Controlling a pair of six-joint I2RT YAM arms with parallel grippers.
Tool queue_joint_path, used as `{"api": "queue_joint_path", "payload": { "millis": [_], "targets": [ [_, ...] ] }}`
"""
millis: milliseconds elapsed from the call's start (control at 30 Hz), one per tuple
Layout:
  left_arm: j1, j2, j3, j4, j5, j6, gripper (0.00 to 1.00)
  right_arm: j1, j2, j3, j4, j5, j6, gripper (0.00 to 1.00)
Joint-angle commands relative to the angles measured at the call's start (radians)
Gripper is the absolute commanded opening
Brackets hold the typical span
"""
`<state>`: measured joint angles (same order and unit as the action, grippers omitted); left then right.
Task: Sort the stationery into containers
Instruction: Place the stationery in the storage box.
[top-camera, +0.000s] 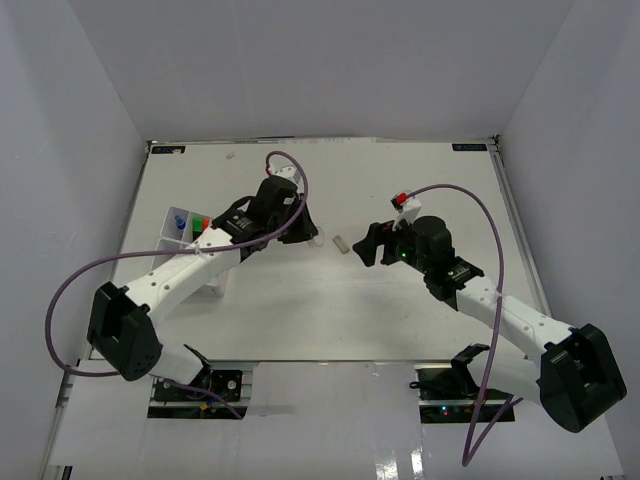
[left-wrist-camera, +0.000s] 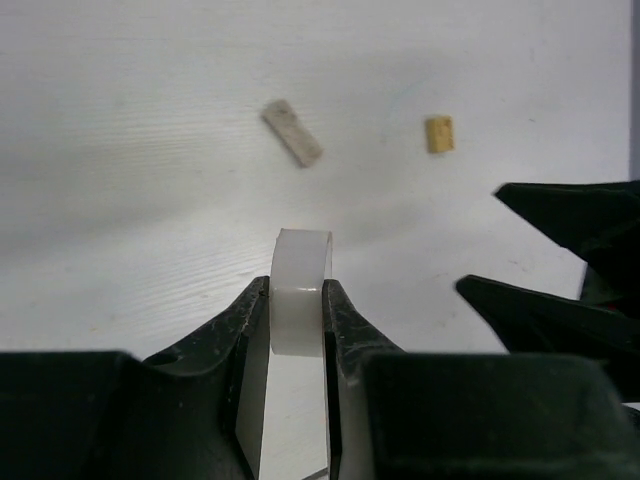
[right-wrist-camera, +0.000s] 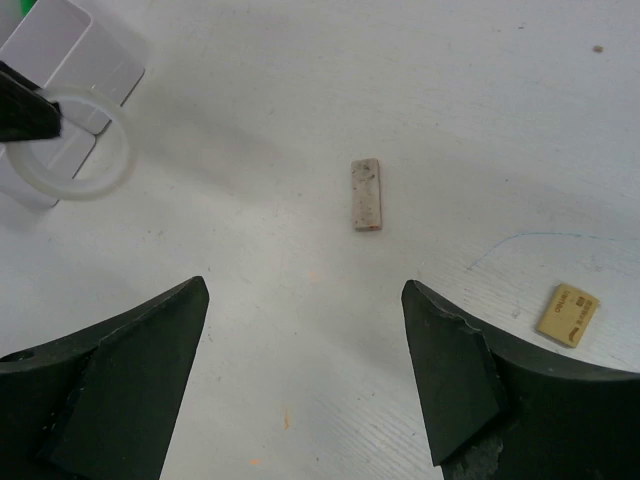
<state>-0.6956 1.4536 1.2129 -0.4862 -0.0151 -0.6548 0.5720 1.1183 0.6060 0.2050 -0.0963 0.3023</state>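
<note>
Left gripper (left-wrist-camera: 297, 300) was clamped on the clear translucent tape roll (left-wrist-camera: 300, 262), pinching its band wall between both fingers with the roll standing on edge. It looked lifted off the white table (left-wrist-camera: 150, 200), though contact could not be ruled out. In the top view the roll sat at roughly 3 o'clock from the white translucent divided organizer tray (top-camera: 168, 228), near it but not over it. The likely step was to carry the roll to the tray and release. Doing it well meant keeping the pinch firm, since a thin slick wall could twist out, swinging toward 9 o'clock, picking a compartment wide enough for the ring, and letting go low so it did not roll or bounce. Blue, green and red-orange caps (top-camera: 192, 223) showed in the tray's far cells, which were best avoided. The left forearm covered part of the tray, so free cells could not be judged. Right gripper (right-wrist-camera: 303, 295) was spread wide and held nothing. The small grey rectangular block (right-wrist-camera: 366, 194) lay at 9 o'clock from its jaws and the small tan block (right-wrist-camera: 567, 314) at 4 o'clock. Its black fingers (left-wrist-camera: 560, 300) sat close on the left gripper's 3 o'clock side, a clash risk if both arms moved together.
</note>
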Motion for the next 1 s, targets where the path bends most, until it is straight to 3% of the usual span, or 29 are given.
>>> {"api": "queue_joint_path", "payload": {
  "millis": [0, 167, 500, 967],
  "targets": [
    [0.060, -0.125, -0.032, -0.153, -0.164, 0.076, 0.00, 0.002, -0.055, -0.009, -0.019, 0.044, -0.061, 0.85],
    [0.214, -0.294, -0.113, -0.273, -0.227, 0.135, 0.00, -0.001, -0.075, -0.032, -0.027, 0.055, -0.081, 0.87],
    [0.422, -0.444, -0.203, -0.486, -0.307, 0.195, 0.00, -0.001, -0.075, -0.049, -0.024, 0.030, -0.086, 0.88],
    [0.512, -0.375, -0.265, -0.358, -0.284, 0.257, 0.00, -0.004, -0.112, -0.083, -0.024, 0.041, -0.111, 0.88]
  ]
}}
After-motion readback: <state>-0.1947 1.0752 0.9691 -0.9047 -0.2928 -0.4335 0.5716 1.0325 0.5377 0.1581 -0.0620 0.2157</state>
